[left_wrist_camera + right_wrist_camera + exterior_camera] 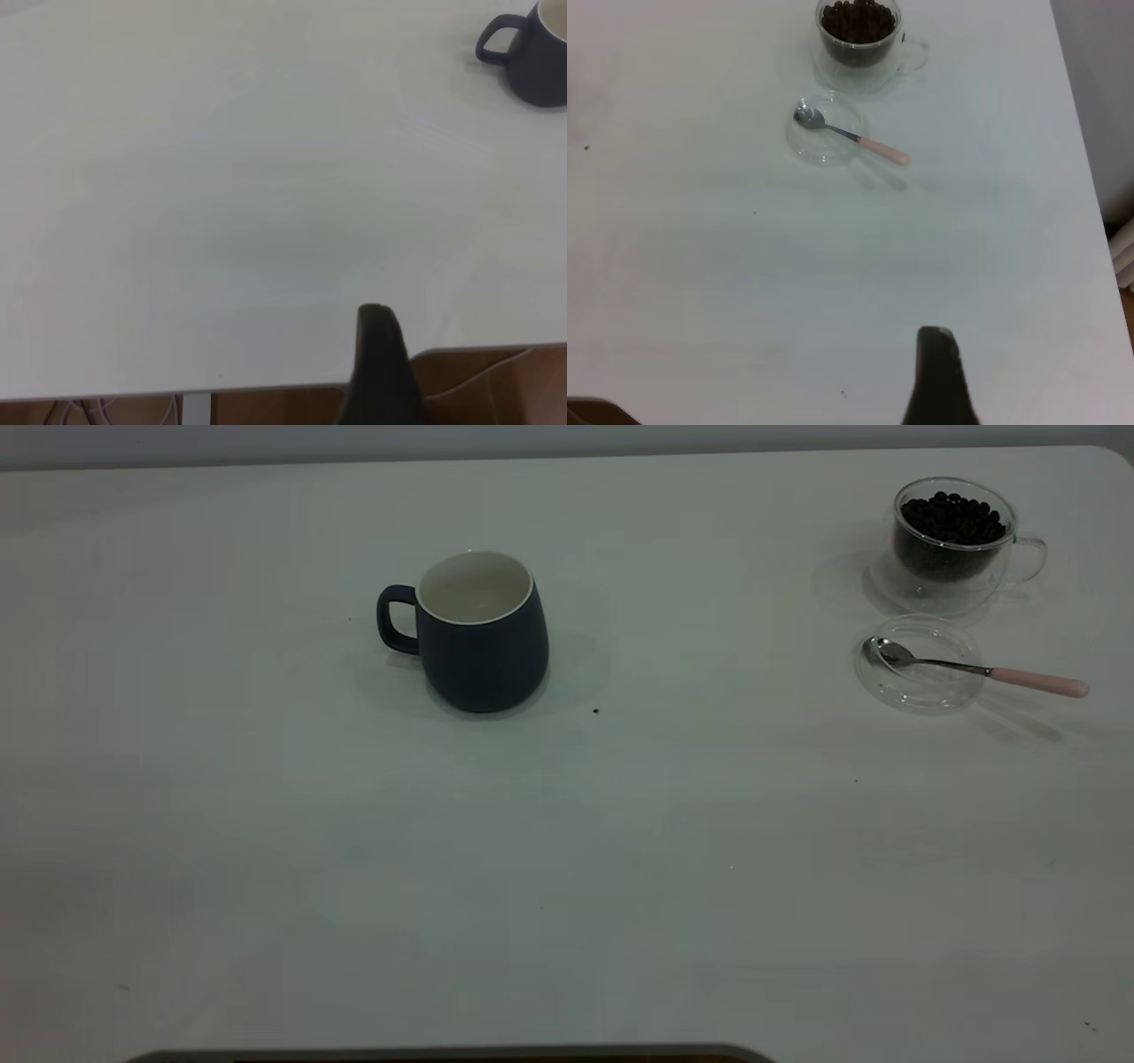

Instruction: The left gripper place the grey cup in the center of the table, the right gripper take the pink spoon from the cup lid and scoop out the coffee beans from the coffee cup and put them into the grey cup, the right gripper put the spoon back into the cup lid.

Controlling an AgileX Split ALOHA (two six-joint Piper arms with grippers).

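Mug (483,638) upright mid-table (567,868), spoon (974,667) resting on the lid (921,664)
Both grippers sit well back from everything, both empty; can't tell whether they're open or closed. Beans (952,518) fill the glass cup (961,545)

grey cup (537,64) upright, table (221,204), perhaps hand (383,372)

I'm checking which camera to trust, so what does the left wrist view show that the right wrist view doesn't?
Only the left wrist view shows the grey cup, standing upright with its handle showing.

Only the right wrist view shows the coffee cup full of coffee beans, and the pink spoon with its bowl resting in the cup lid.

Both show the white table and a dark piece of their own gripper at the picture's edge.
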